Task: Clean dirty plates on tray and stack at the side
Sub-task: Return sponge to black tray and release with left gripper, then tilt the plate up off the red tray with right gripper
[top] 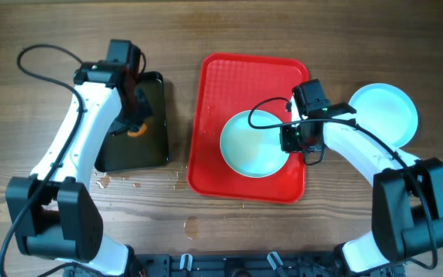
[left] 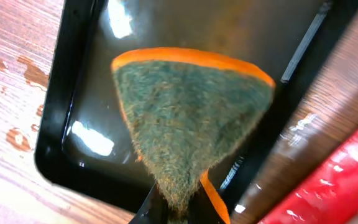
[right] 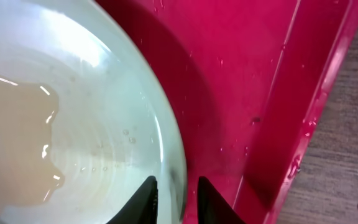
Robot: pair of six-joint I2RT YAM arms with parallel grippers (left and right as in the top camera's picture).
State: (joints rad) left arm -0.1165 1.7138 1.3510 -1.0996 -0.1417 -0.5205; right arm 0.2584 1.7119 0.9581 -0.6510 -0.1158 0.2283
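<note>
A pale blue plate (top: 252, 146) is seen lying flat on the red tray (top: 229, 85), toward its lower right part in the overhead view. In the right wrist view a film of brownish water is shown pooled on the plate's left half. A second plate (top: 383, 114) is set on the bare table (top: 206, 31) at the right of the frame, off the tray; a third is not seen.

The right gripper (top: 297, 140) is placed at the tray plate's right rim. From its own camera the rim is seen between the two fingers (right: 213, 199), one over the plate's inner slope and one outside it above the tray floor. The jaws are drawn to a narrow gap, but whether the rim is actually pinched cannot be told.

At the upper left of the overhead frame the left gripper (top: 133, 115) is held over the black tray (top: 129, 154), clamped on a sponge (left: 191, 118) whose green scouring face and orange edge fill the left wrist view.

The scrubbing of this plate is judged to be finished and the transfer to the side to be in hand. For the next move a firm pinch on the rim is called for, then a lift clear of the tray's raised edge, and the plate is to be carried right and lowered squarely onto the second plate. A tilt may be needed so the leftover water is shed.
</note>
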